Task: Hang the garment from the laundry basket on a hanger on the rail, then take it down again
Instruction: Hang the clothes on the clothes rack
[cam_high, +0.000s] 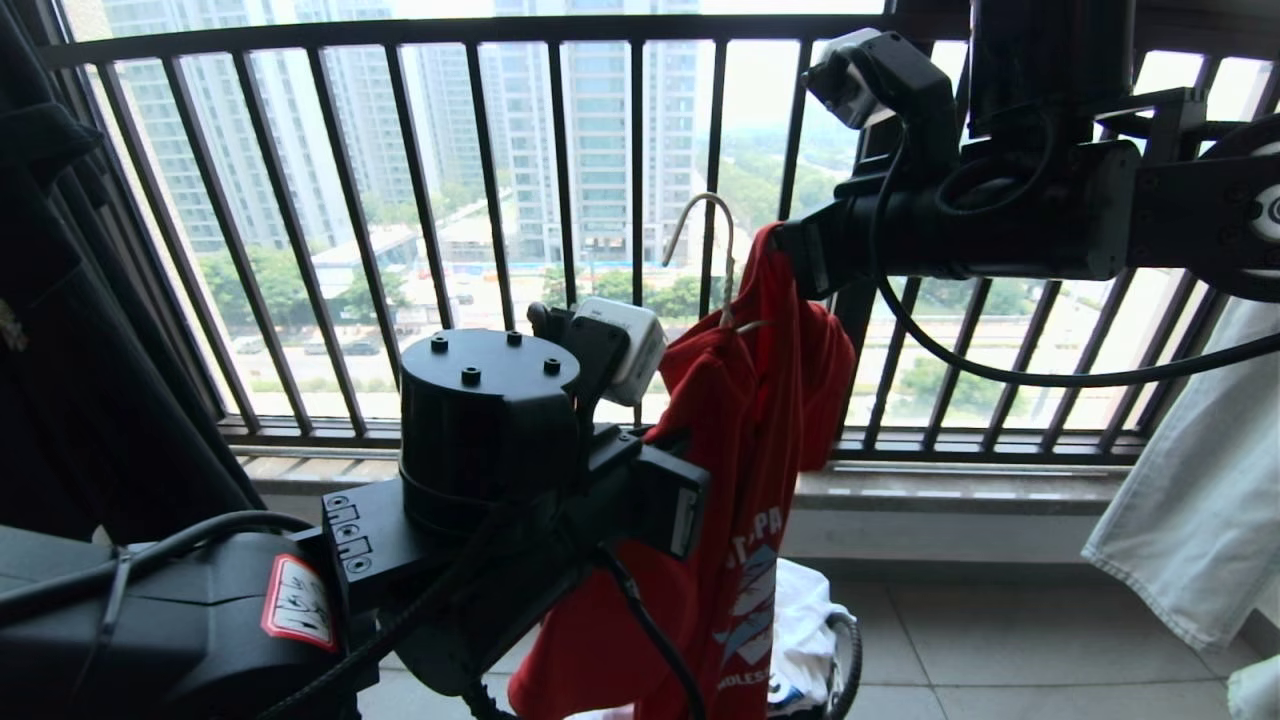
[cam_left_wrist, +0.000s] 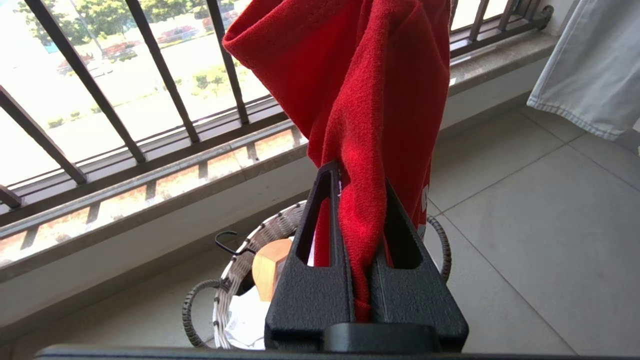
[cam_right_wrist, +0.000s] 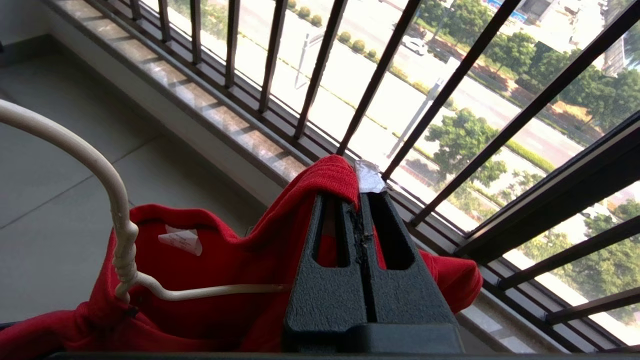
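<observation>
The black railing (cam_high: 560, 230) with vertical bars spans the far side, and before it the red garment (cam_high: 745, 470) hangs in the air between both arms above the laundry basket (cam_left_wrist: 235, 260) on the near floor, its white chest print showing partial letters "T-PA" and "WOLES". The right gripper (cam_right_wrist: 361, 200), up at the right, is clamped on the shirt's shoulder edge, while the left gripper (cam_left_wrist: 360, 175), lower and left, pinches a fold of red cloth. The off-white hanger (cam_right_wrist: 117, 215) sits inside the collar beside the small white neck label (cam_right_wrist: 181, 240), whose print is too small to read.
</observation>
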